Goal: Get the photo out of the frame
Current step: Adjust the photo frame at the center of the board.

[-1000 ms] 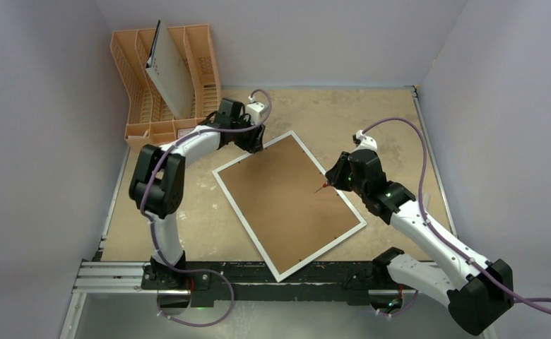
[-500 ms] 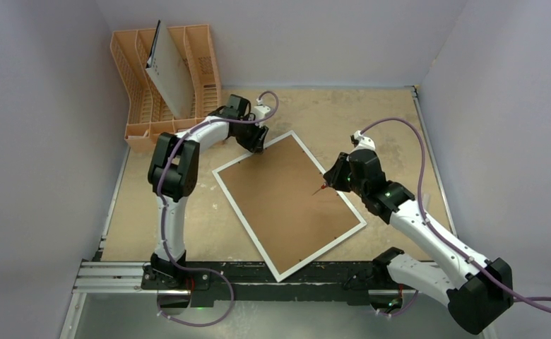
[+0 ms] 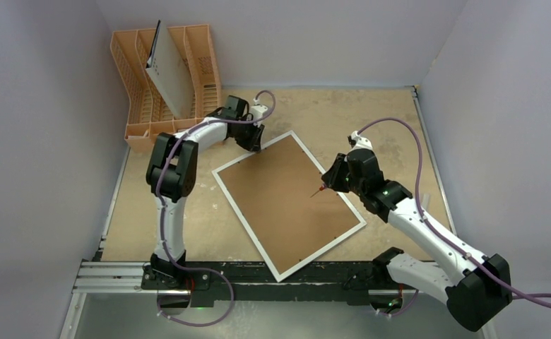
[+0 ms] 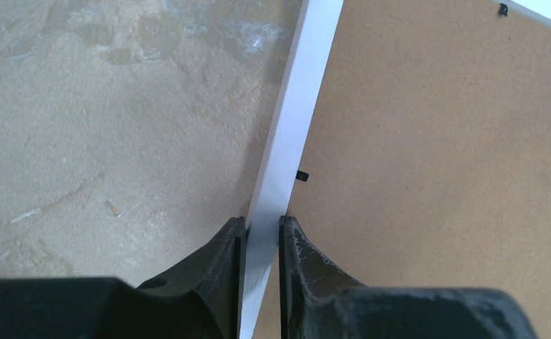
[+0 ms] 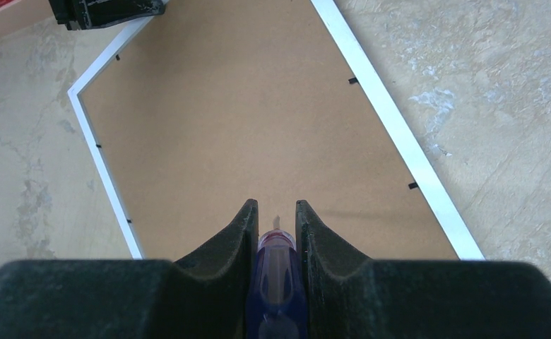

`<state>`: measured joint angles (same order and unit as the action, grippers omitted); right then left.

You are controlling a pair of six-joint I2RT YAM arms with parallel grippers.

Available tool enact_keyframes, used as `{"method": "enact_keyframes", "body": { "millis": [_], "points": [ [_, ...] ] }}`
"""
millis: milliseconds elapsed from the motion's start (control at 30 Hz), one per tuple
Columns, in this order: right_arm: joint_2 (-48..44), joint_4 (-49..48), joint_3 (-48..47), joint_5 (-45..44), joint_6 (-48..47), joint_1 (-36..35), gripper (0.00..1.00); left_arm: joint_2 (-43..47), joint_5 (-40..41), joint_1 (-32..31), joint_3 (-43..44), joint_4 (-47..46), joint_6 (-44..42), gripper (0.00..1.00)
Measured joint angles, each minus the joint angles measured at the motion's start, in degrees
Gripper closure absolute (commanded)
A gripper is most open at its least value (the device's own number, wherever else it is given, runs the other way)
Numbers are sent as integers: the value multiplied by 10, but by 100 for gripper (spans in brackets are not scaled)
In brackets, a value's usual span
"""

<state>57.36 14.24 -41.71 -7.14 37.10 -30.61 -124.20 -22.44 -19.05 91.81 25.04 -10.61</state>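
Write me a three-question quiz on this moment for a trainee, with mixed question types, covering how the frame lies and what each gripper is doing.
1. True or false: the frame lies flat on the table with its brown back facing up.
2. Where does the left gripper grip the frame?
A. on its white border
B. in the middle of its back
C. nowhere, it hangs open
3. Fill in the blank: the right gripper is shut on a ____-handled tool that points over the frame's back.

Key: 1 true; 2 A; 3 blue.
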Motion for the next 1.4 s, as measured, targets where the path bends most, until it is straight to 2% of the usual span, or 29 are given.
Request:
{"method": "enact_keyframes", "body": {
  "millis": [100,200,467,833,1200,1400],
  "points": [
    [0,3,0,1,0,0,100,18,14,2,-34,-28,24,100],
    [0,22,-5,-15,-4,0,100,41,18,17,-78,-60,57,100],
    [-12,144,-63,-103,-10,3,100,93,45,78,-155,-91,122,100],
    [-18,286,-69,-154,31,16,100,120,54,86,-210,-147,182,100],
    [37,253,-19,-126,54,34,100,153,67,89,-256,-163,222,100],
    [38,218,-7,-92,46,89,100,195,68,94,-327,-206,263,100]
  ]
}}
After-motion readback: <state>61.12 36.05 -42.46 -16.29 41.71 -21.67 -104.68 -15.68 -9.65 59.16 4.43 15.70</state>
